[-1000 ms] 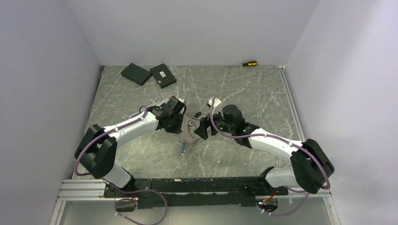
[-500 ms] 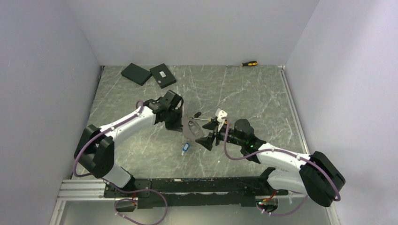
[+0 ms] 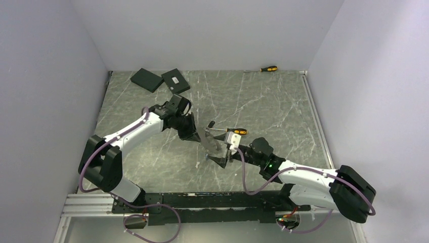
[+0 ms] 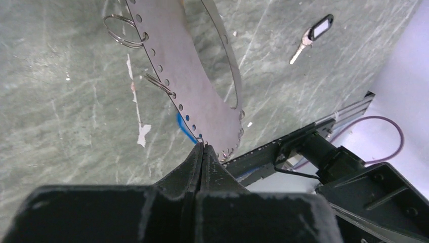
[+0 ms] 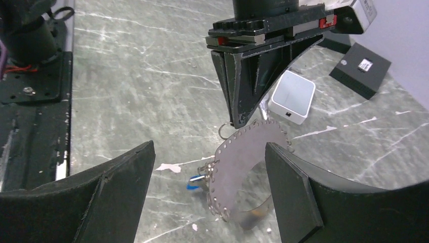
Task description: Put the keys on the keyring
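My left gripper (image 3: 195, 134) is shut on the toothed edge of the keyring (image 4: 187, 76), a flat grey perforated crescent held tilted above the table. Small split rings (image 4: 124, 30) hang from its holes. A blue key (image 5: 195, 181) sits by the keyring's (image 5: 238, 162) lower edge; I cannot tell if it is attached. A black-headed key (image 4: 316, 35) lies apart on the table, beside the keyring (image 3: 207, 139) in the top view. My right gripper (image 5: 208, 147) stands open on the near side, facing the keyring, with nothing between its fingers (image 5: 116, 187).
An orange-and-black screwdriver (image 3: 230, 130) lies just behind the right gripper (image 3: 220, 158). Another screwdriver (image 3: 268, 68) is at the back wall. Two black boxes (image 3: 146, 79) sit at the back left. A white box (image 5: 292, 96) stands behind the left gripper (image 5: 238, 121).
The right arm has swung a little toward the near edge and up, staying close to the keyring. The left gripper has carried the keyring a little higher.
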You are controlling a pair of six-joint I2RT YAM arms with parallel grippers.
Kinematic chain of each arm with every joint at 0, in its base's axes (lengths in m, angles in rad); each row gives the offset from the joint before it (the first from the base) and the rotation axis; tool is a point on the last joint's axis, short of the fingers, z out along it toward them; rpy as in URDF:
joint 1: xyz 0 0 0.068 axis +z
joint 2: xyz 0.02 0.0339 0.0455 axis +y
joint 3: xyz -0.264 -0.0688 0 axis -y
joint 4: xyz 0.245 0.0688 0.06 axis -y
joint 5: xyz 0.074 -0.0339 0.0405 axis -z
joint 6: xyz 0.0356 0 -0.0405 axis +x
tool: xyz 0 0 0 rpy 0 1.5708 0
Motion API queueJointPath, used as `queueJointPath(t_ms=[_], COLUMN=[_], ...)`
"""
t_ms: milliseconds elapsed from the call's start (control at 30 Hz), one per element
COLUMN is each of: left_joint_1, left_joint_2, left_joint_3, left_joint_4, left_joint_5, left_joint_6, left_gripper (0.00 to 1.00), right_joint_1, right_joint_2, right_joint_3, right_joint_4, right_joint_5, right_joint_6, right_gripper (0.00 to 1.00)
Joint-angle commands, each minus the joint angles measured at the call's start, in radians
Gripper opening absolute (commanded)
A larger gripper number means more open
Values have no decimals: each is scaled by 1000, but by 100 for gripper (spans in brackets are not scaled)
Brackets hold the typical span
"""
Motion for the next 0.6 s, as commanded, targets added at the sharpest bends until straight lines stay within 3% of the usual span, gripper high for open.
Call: queueJointPath(t_ms=[0, 167, 567], left_joint_1=[15, 29, 53], left_joint_2=[-49, -66, -72], left_joint_3=[36, 9, -73], left_joint_4=[34, 88, 200], left_joint_5=[103, 157, 251], left_joint_6=[-79, -154, -330], left_gripper=[0, 0, 0], right_joint_1=[51, 141, 251], right_joint_2=[2, 64, 258], right_joint_3=[5, -5, 28], right_joint_4=[40, 110, 340], right_joint_5=[128, 301, 594], right_joint_6=[-131, -254, -308], right_gripper=[83, 77, 55])
